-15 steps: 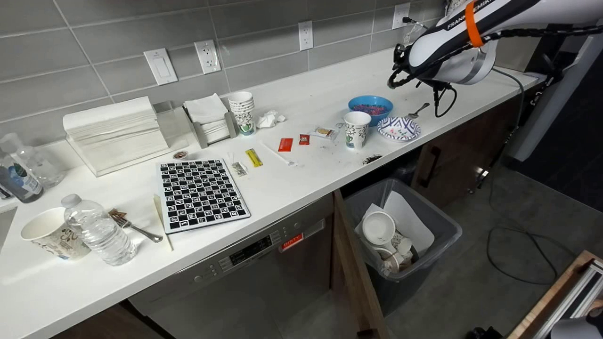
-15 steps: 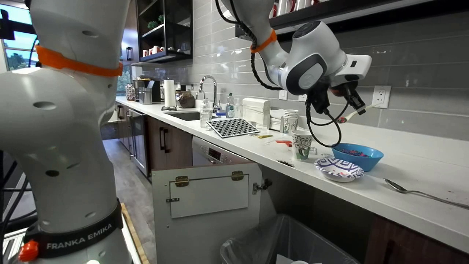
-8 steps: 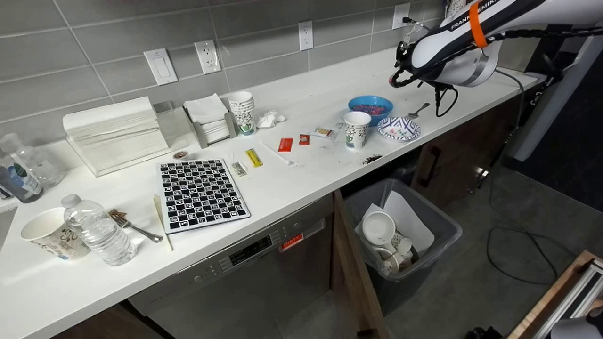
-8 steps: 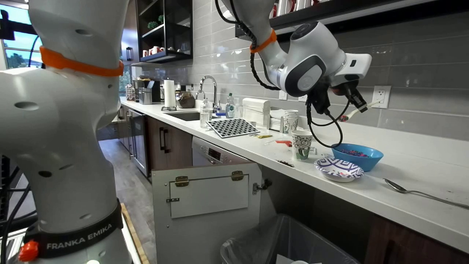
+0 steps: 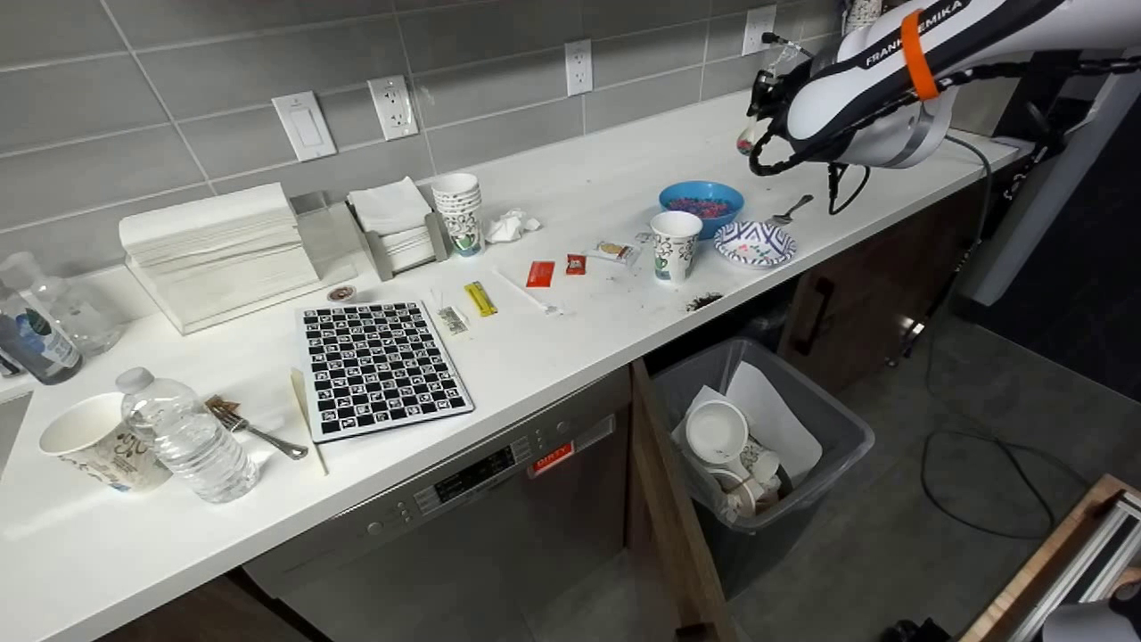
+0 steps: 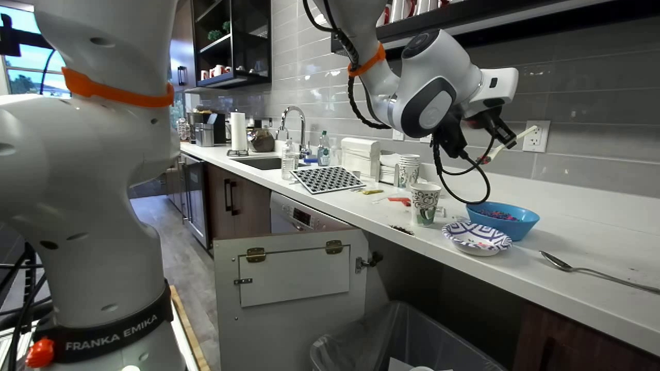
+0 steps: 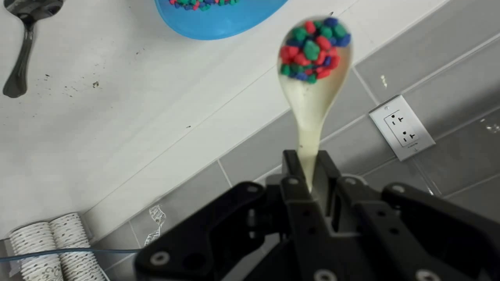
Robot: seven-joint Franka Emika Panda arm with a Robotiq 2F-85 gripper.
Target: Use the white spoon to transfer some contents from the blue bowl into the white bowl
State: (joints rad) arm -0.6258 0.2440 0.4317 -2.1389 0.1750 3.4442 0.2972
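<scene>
Red, green and blue bits (image 7: 312, 50) are heaped in the white spoon (image 7: 310, 105), whose handle is pinched between the fingers of the pincer (image 7: 308, 168). The white spoon is held up clear of the table (image 6: 593, 226); in the wrist view a wall outlet (image 7: 402, 128) is seen to one side of it. In an exterior view it is tilted, its laden end lower than the tip of its handle, and it is shown higher than the blue bowl (image 6: 521, 229) and apart from it. More of the bits are contained in the blue bowl.

Just beside it, toward the front edge of the table, the patterned bowl (image 6: 474, 251) is set, and a few bits are seen inside; whether the two bowls touch cannot be told. A paper cup (image 6: 424, 206) is stood upright near them, with dark crumbs (image 6: 402, 230) scattered by the edge. On the bowls' other side a metal spoon (image 7: 23, 56) is laid.

Farther along, red packets (image 5: 540, 274), a yellow packet (image 5: 480, 299) and a chequered board (image 5: 383, 367) are laid flat. Beyond the board, a fork (image 5: 258, 432) and a clear bottle (image 5: 192, 437) are placed. White items are piled in a bin (image 5: 758, 562) below.
</scene>
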